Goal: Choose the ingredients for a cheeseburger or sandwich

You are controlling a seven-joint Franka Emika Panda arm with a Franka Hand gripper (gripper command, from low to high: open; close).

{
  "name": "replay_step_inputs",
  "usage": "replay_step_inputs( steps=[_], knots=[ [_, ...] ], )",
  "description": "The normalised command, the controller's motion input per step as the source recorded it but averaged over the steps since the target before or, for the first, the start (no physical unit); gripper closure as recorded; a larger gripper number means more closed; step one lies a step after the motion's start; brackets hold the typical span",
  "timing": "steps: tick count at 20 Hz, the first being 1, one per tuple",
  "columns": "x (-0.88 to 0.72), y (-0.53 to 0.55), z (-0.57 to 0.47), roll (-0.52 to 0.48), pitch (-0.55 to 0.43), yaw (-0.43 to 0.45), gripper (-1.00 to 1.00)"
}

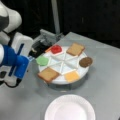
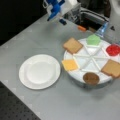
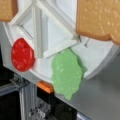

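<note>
A grey metal table (image 1: 105,82) stands before a dark backdrop. On it sits a round white divided tray (image 1: 62,80) whose wedge compartments are empty, with the ingredients around them, and nearer a front view's bottom lies an empty white paper plate (image 1: 70,109).

Around the tray in a front view: a bread square (image 1: 49,74) at the lower left, a second bread square (image 1: 75,49) at the top, the green lettuce (image 1: 42,60) at the left rim, the red tomato disc (image 1: 56,49) at the upper left, the yellow cheese square (image 1: 72,76) at the bottom and the dark-brown patty (image 1: 85,61) at the right. No piece has been stacked into a sandwich.

The gripper (image 1: 31,58), on a blue and white arm, hovers just beside the tray's left edge, closest to the lettuce. Its jaws are fully spread, and it carries nothing visible.

In the wrist view the lettuce (image 3: 67,73) hangs over the tray rim (image 3: 98,70), with the tomato disc (image 3: 22,55) to its left. An orange block (image 3: 45,87) sits just off the table edge below.
</note>
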Motion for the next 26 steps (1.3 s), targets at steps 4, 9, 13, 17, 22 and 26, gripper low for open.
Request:
replay_step_inputs(
  steps=[4, 9, 13, 17, 22, 26],
  knots=[
    [0.33, -0.44, -0.08, 0.469, 0.044, 0.248, -1.0],
    [0.43, -0.46, -0.1, 0.489, 0.05, 0.261, -1.0],
    [0.43, -0.43, -0.11, 0.517, 0.076, 0.276, -1.0],
    [0.45, -0.45, -0.19, 0.49, 0.039, 0.278, -1.0],
    [0.43, -0.5, -0.3, 0.472, -0.009, 0.297, -1.0],
    [0.41, -0.51, -0.31, 0.443, -0.002, 0.274, -1.0]
  ],
)
